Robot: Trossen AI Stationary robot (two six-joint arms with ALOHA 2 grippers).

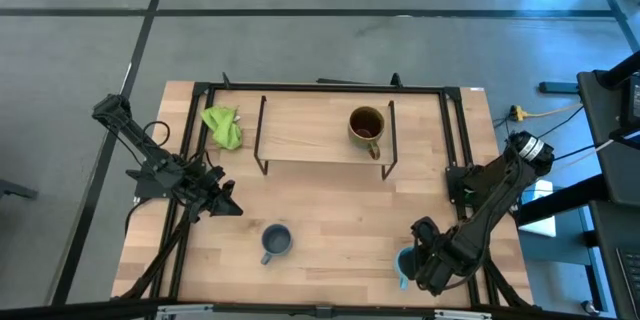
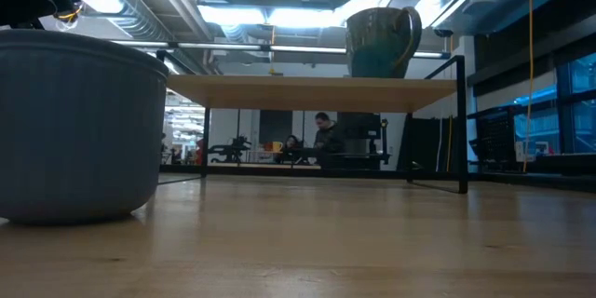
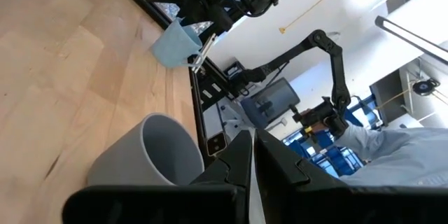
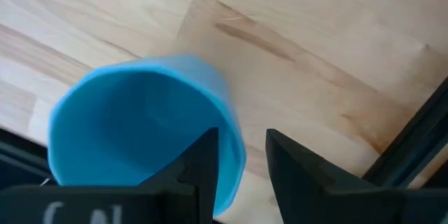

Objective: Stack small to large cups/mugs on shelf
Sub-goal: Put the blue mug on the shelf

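The brown-olive mug (image 1: pixel 367 128) stands upright on the shelf (image 1: pixel 310 130), toward its right end, and also shows in the low view (image 2: pixel 382 42). The grey-blue mug (image 1: pixel 275 241) stands on the table near its front edge. The sky-blue mug (image 1: pixel 403 264) stands at the front right. My right gripper (image 4: pixel 241 157) is open over the mug's rim, one finger (image 4: pixel 203 161) over the inside and one (image 4: pixel 294 164) outside the wall (image 4: pixel 234 147). My left gripper (image 1: pixel 230 205) is shut and empty, left of the grey-blue mug (image 3: pixel 147 154).
A green cloth (image 1: pixel 222 127) lies on the table left of the shelf. The shelf's black wire legs (image 1: pixel 262 145) stand on the tabletop, which has a black frame (image 1: pixel 455 130) along its sides. Bare wood (image 1: pixel 340 210) lies between the shelf and the front mugs.
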